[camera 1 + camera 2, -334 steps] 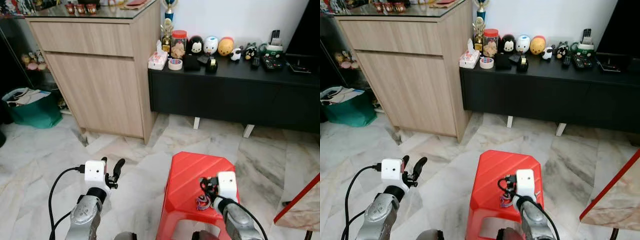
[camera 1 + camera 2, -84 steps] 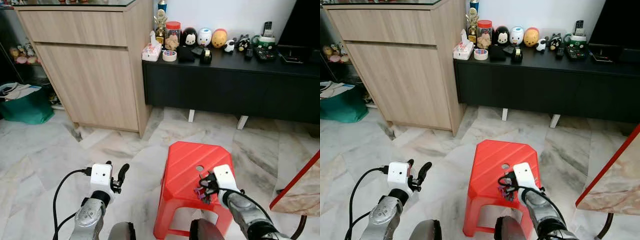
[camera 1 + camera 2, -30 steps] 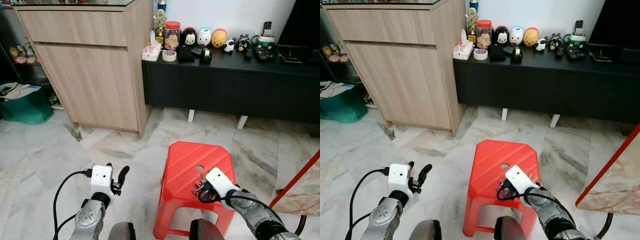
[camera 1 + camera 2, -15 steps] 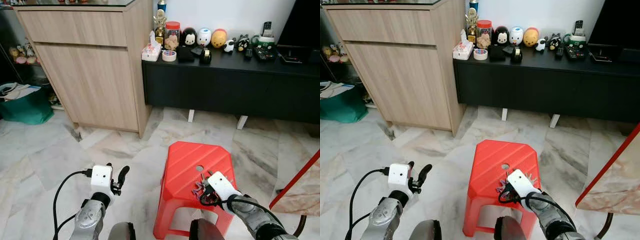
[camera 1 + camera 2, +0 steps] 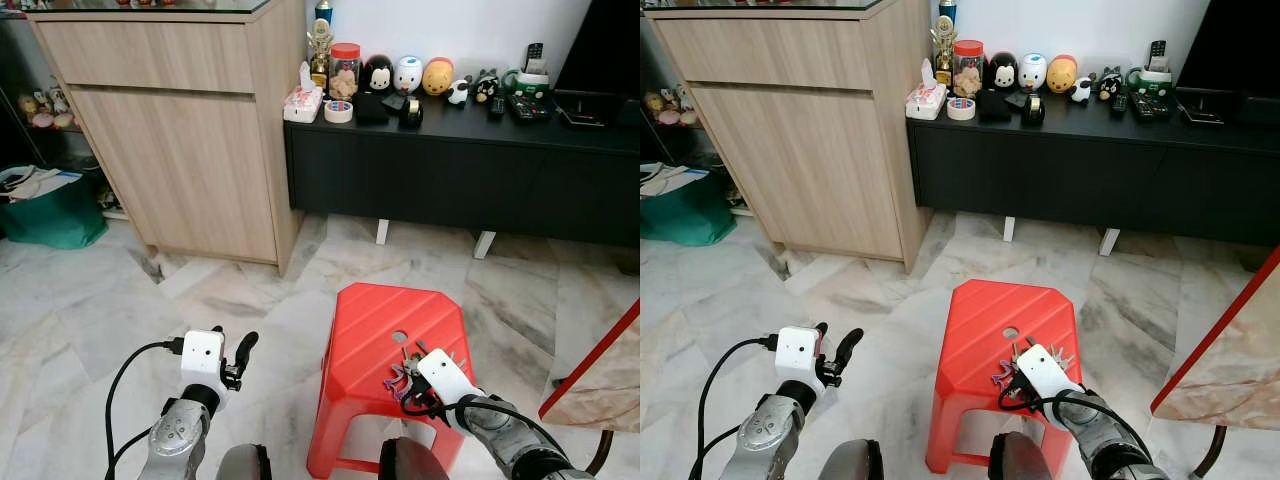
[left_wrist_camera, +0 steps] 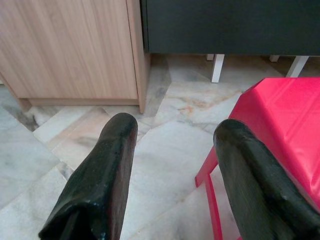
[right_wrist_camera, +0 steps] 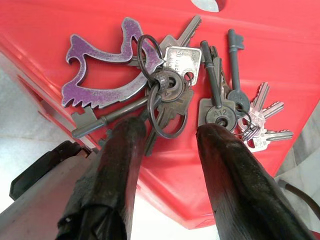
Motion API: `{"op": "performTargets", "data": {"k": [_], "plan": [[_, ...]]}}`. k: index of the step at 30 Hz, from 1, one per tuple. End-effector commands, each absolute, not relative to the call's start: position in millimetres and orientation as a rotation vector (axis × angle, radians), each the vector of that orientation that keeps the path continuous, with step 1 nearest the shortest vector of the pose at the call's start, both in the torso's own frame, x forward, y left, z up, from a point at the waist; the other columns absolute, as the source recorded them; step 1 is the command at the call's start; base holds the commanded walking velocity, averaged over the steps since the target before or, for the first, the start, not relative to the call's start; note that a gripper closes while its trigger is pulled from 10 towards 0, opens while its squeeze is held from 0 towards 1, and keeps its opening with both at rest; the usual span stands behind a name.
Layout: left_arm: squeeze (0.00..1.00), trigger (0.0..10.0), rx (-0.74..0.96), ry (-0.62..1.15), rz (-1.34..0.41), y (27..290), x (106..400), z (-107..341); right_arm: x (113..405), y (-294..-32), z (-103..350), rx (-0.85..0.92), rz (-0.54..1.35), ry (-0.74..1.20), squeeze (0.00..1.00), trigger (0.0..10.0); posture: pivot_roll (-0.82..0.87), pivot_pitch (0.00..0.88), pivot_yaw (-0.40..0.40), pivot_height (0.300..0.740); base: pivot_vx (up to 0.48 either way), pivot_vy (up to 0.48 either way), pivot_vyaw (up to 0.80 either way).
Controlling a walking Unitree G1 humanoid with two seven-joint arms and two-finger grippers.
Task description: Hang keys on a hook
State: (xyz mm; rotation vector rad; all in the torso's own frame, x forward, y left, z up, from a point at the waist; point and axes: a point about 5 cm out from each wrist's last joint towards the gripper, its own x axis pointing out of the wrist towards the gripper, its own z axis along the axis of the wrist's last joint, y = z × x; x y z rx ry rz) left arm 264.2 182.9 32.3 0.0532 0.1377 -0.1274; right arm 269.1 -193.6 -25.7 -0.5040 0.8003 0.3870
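Keys (image 7: 192, 95): one bunch on several linked rings, with a purple bird-shaped tag (image 7: 102, 75), lying flat on the top of a red plastic stool (image 5: 375, 330), toward its front right edge and just below the small round hole in the seat. Right gripper (image 7: 167, 137): low over the stool's front right edge, fingers spread, one on each side of the largest ring, nothing pinched; its white wrist camera block sits just beside the bunch. Left gripper (image 6: 175, 145): held over the marble floor (image 5: 120, 300) left of the stool, fingers spread and holding nothing. Background: wooden cabinet (image 5: 190, 150) at rear left; low black sideboard (image 5: 450, 170) along the rear wall, carrying small figurines, a jar and remote controls.
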Motion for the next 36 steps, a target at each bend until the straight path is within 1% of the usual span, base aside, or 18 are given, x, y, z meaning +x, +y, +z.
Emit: {"op": "performTargets", "data": {"k": [1, 17, 22, 30, 36], "plan": [[0.0, 10.0, 0.066, 0.148, -0.134, 184, 263, 31, 272, -193, -24, -0.509, 0.38, 0.794, 0.0, 10.0, 0.05, 0.028, -0.011, 0.597, 0.0, 0.0, 0.0], [0.0, 10.0, 0.069, 0.153, -0.137, 185, 260, 30, 274, -180, -24, -0.515, 0.42, 0.762, 0.0, 10.0, 0.06, 0.04, -0.009, 0.597, 0.0, 0.0, 0.0], [0.0, 10.0, 0.068, 0.156, -0.138, 184, 258, 29, 275, -184, -23, -0.545, 0.388, 0.755, 0.0, 10.0, 0.06, 0.046, -0.008, 0.597, 0.0, 0.0, 0.0], [0.0, 10.0, 0.067, 0.158, -0.14, 184, 256, 29, 283, -189, -16, -0.546, 0.328, 0.711, 0.0, 10.0, 0.06, 0.053, -0.008, 0.597, 0.0, 0.0, 0.0], [0.0, 10.0, 0.067, 0.162, -0.142, 184, 253, 28, 278, -189, -21, -0.546, 0.348, 0.754, 0.0, 10.0, 0.07, 0.059, -0.009, 0.597, 0.0, 0.0, 0.0]]}}
